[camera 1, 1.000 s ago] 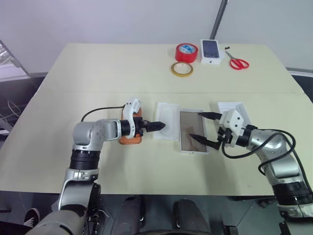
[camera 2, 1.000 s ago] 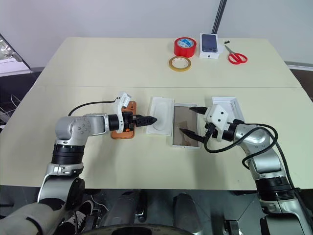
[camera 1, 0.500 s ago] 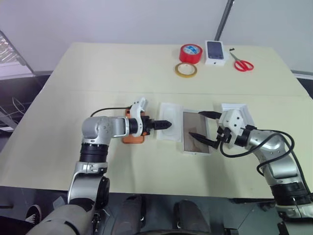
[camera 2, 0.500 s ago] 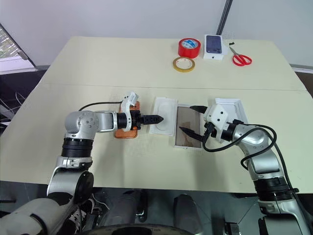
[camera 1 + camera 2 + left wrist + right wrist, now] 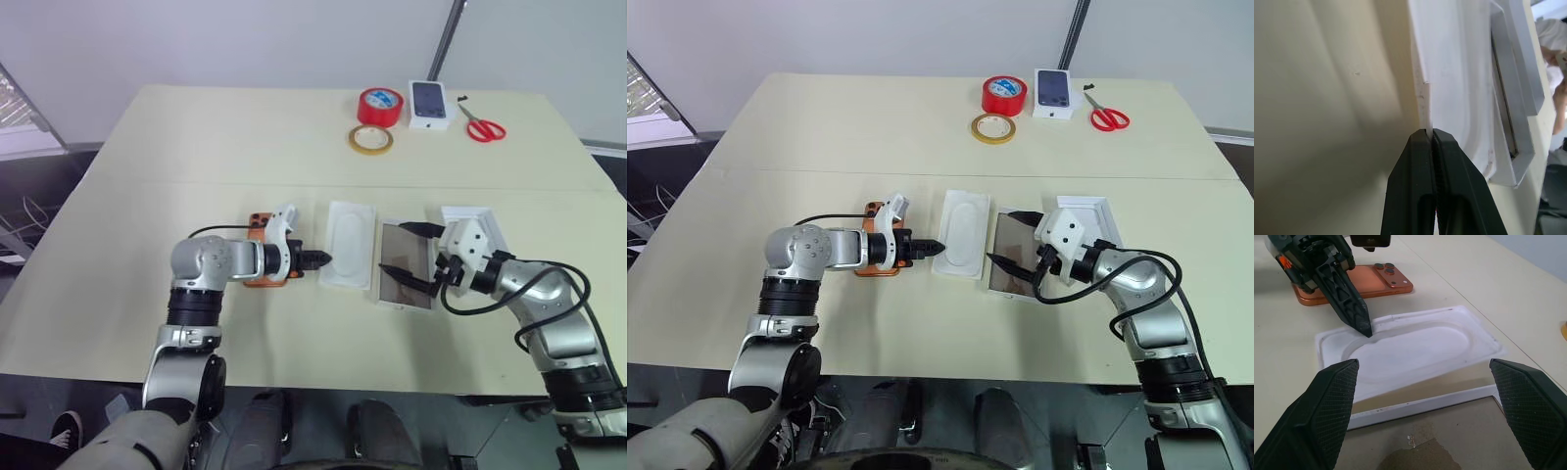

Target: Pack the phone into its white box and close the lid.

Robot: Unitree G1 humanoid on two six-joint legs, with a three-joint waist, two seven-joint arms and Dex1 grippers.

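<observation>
On a pale worktop (image 5: 196,147), the white box (image 5: 407,277), a shallow thin-walled tray with a glossy brownish floor, lies right of centre in the head views, with the plain white lid (image 5: 468,227) just beyond it on the right. Just left of the tray, with a gap between them, is a flat white insert (image 5: 351,258) with an oval recess. The slim orange phone (image 5: 1359,282), back up with its square camera cluster showing, lies left of the insert, partly under the left gripper (image 5: 319,260), whose fingers are pinched on the insert's thin left edge. The right gripper (image 5: 411,255) hangs over the tray, its fingers spread wide and holding nothing. At the upper right sit a small printed carton (image 5: 428,104), red tape (image 5: 380,106), yellow tape (image 5: 370,139) and scissors (image 5: 481,124).
</observation>
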